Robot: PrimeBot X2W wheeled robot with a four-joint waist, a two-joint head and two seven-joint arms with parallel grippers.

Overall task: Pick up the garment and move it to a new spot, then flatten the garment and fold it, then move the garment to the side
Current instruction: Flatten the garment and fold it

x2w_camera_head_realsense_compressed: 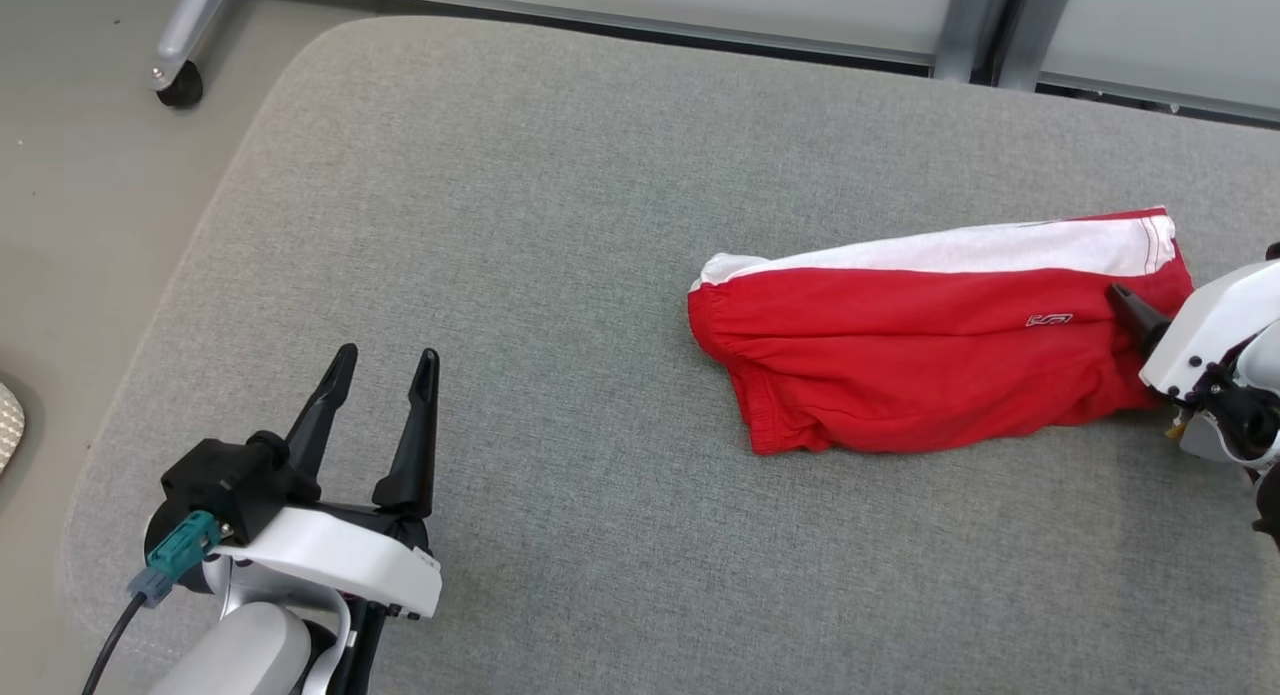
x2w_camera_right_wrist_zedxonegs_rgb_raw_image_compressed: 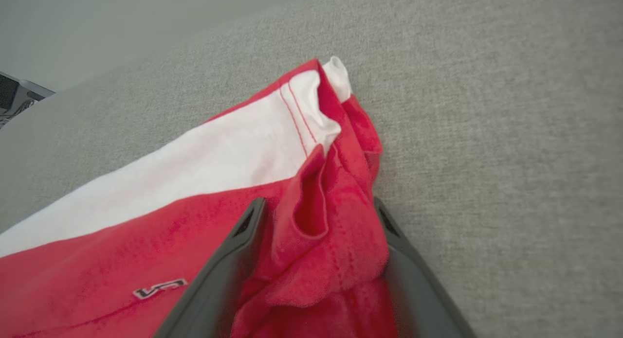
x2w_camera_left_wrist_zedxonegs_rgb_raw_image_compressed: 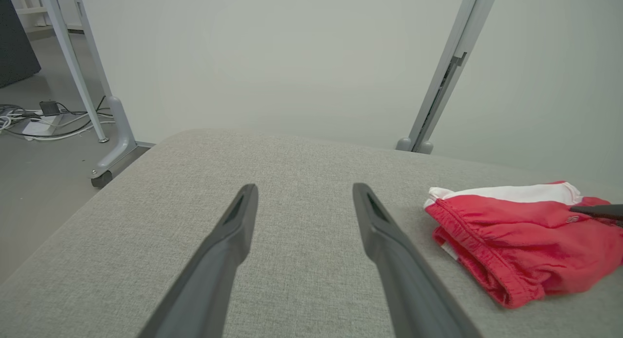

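Garment: red shorts [x2w_camera_head_realsense_compressed: 930, 365] with a white band [x2w_camera_head_realsense_compressed: 960, 247] along the far edge, lying folded on the table, toward 3 o'clock from its middle.
Garment details: the gathered waistband [x2w_camera_head_realsense_compressed: 712, 325] is the end pointing to 9 o'clock; a small logo [x2w_camera_head_realsense_compressed: 1050, 320] sits toward the 3 o'clock end.
Table: covered in grey woven fabric [x2w_camera_head_realsense_compressed: 560, 225], with a rounded corner at 10 o'clock.
Left jaws: wide apart and holding nothing; the two dark fingers [x2w_camera_head_realsense_compressed: 415, 435] point to 12 o'clock above the table at about 7 o'clock, well apart from the garment.
Right jaws: wide apart at the 3 o'clock end of the garment; in the right wrist view a bunched fold of red cloth lies between the fingers [x2w_camera_right_wrist_zedxonegs_rgb_raw_image_compressed: 229, 260], not pinched. In the head view one finger [x2w_camera_head_realsense_compressed: 1135, 315] rests over the cloth.
Between left jaws and garment: a stretch of bare grey table.
Around, 11 o'clock: a grey metal leg [x2w_camera_head_realsense_compressed: 195, 15] with a black caster [x2w_camera_head_realsense_compressed: 180, 85] on the floor [x2w_camera_head_realsense_compressed: 80, 225].
Around, 12 o'clock: pale panels [x2w_camera_head_realsense_compressed: 620, 0] with grey posts [x2w_camera_head_realsense_compressed: 965, 25] behind the far edge of the table.
Left wrist view: cables [x2w_camera_left_wrist_zedxonegs_rgb_raw_image_compressed: 29, 119] on the floor at 9 o'clock.
Left wrist: a teal connector [x2w_camera_head_realsense_compressed: 180, 547] with a black cable.
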